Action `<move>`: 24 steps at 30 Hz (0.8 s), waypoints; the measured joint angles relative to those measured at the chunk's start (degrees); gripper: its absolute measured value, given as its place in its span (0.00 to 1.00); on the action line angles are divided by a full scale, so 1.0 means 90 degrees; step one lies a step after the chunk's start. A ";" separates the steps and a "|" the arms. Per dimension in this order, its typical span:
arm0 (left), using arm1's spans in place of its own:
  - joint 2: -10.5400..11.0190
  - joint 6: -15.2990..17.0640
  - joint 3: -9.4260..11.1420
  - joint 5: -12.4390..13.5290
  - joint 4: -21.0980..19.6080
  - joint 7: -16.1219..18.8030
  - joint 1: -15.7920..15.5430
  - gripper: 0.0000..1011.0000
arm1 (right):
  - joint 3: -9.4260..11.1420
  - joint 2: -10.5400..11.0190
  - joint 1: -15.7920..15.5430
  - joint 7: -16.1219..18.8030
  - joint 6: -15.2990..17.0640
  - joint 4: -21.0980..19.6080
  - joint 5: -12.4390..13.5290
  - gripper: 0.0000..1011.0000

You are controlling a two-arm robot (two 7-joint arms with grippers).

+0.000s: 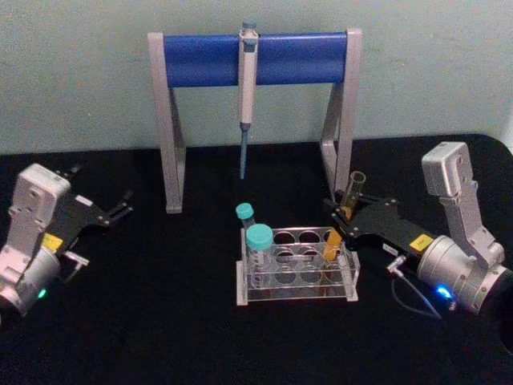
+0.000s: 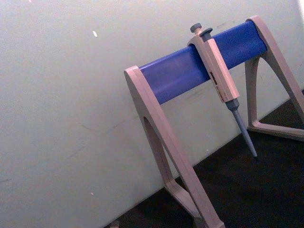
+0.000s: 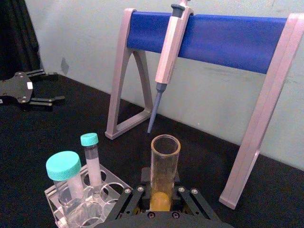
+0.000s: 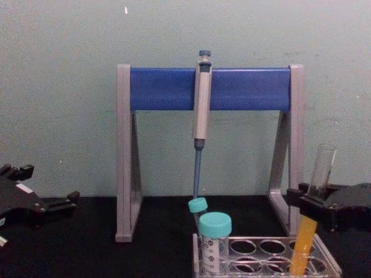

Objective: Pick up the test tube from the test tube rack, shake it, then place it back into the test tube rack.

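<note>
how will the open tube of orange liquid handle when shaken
Likely fragile, slippery: the test tube looks like thin smooth glass. Uncapped and half full, it could spill if shaken hard. The right gripper holds its middle; the left gripper idles far left.

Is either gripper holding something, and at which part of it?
The right gripper holds the test tube at about mid-length, just above the orange liquid; its bottom sits in the test tube rack. The left gripper is open, holding nothing.
</note>
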 joint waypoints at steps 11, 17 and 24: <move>0.0000 0.0000 0.0000 0.0000 0.0000 0.0000 0.0000 0.99 | -0.0014 -0.0011 0.0037 -0.0002 0.0039 0.0092 0.0001 0.22; 0.0000 0.0000 0.0000 0.0000 0.0000 0.0000 0.0000 0.99 | -0.0017 -0.0003 0.0044 -0.0002 0.0057 0.0110 0.0005 0.22; 0.0000 0.0000 0.0000 0.0000 0.0000 0.0000 0.0000 0.99 | -0.0020 -0.0011 0.0061 0.0002 0.0059 0.0144 0.0011 0.22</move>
